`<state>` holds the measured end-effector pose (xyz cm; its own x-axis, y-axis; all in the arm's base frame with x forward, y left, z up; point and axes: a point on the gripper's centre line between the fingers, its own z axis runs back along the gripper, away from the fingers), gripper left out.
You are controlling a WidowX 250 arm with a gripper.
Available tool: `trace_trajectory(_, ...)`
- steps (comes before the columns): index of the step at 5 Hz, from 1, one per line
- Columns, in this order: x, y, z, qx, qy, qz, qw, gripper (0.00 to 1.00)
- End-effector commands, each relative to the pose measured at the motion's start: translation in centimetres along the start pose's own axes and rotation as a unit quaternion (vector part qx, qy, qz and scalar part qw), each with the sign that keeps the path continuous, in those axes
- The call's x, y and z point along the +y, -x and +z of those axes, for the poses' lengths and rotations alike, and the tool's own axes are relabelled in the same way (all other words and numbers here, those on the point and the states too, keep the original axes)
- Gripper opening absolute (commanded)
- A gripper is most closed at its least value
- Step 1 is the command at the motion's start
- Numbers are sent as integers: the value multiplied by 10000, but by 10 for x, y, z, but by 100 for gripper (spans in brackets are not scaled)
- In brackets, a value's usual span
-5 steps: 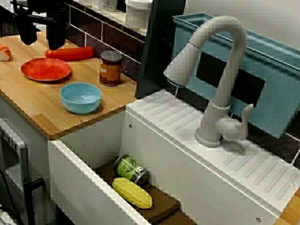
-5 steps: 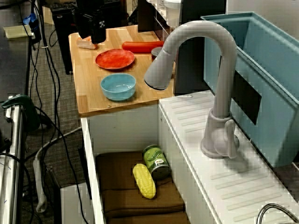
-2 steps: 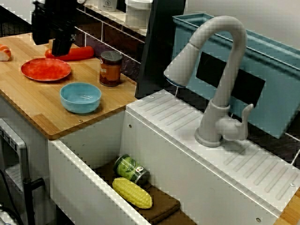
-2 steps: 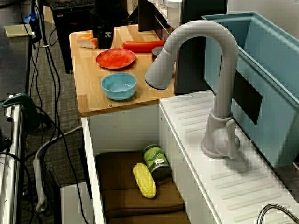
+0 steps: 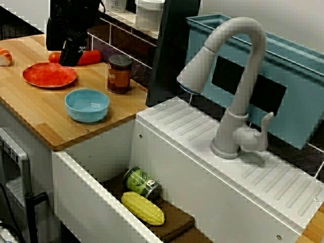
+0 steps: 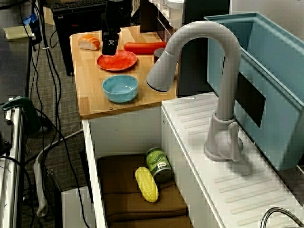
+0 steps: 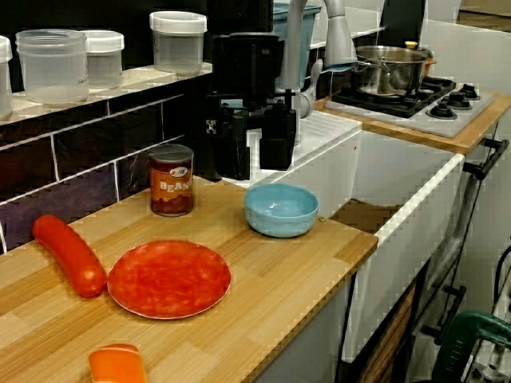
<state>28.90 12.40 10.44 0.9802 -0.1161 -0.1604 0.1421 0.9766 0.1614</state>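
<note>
1. The gripper point(image 7: 255, 150) hung over the wooden counter point(image 7: 263, 295), its claw pointed down and spread apart with nothing between, and it touched nothing.
2. The red plate point(image 7: 169, 278) lay flat and nearest to it. The sausage point(image 7: 69, 254) on its left, the bean can point(image 7: 172, 180) behind it and the blue bowl point(image 7: 280, 210) on its right each sat apart from it, which I judged left room around it.
3. Seen from above the sink, the gripper's black body hid part of the sausage. I could not tell whether the claw stood over the plate's rim or just beyond it.
4. At counter level, an orange-topped piece point(image 7: 116, 363) was cut off by the near edge.
</note>
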Motion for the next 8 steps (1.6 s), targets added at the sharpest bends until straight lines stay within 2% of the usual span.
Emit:
trace_trajectory(1,-9,-6,-4,126,-804,-74,9967,100)
trace_trajectory(2,-12,-3,-4,32,-564,474,9973,100)
trace_trajectory(3,-16,2,-3,-333,-43,1097,9934,100)
trace_trajectory(4,-16,4,-5,-433,199,1442,9884,100)
trace_trajectory(5,-18,8,-3,-620,174,1677,9837,100)
trace_trajectory(7,-17,18,7,-845,205,1722,9812,100)
trace_trajectory(8,-13,19,9,-874,180,1795,9797,100)
